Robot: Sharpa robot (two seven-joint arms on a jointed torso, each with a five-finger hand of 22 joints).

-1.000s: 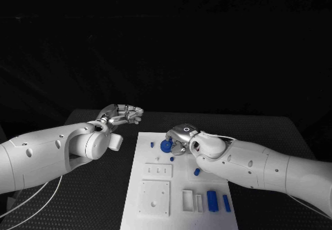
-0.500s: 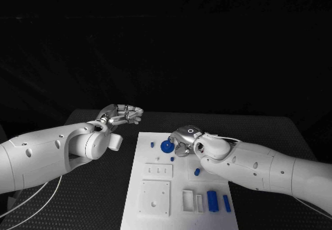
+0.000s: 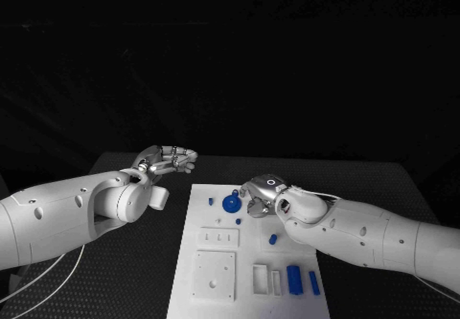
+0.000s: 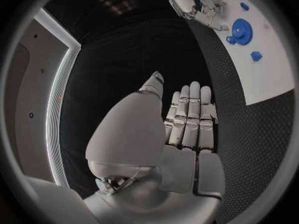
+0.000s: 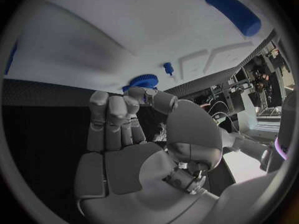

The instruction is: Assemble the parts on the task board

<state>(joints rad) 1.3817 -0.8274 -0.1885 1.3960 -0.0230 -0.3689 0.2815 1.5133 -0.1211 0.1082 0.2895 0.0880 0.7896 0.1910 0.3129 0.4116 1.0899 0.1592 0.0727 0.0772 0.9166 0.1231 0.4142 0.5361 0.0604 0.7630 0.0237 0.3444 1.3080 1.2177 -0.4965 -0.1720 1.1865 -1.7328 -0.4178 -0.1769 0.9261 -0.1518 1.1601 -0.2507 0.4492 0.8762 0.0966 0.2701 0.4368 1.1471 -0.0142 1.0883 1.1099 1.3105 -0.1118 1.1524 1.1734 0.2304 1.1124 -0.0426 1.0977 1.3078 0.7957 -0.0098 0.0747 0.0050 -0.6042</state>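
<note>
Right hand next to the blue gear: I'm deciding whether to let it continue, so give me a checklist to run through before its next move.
1. Right hand free of any part: ok, its fingers are curled in with nothing between them.
2. Blue gear lying on the task board: ok, flat near the far end.
3. Right hand touching the gear: cannot tell, it sits close beside it.
4. Left hand out of the way: ok, off the board over the black table, holding nothing.
5. Gear seated on its post: cannot tell.
6. Other blue parts on the board: ok, several still lie loose at the near end.
</note>
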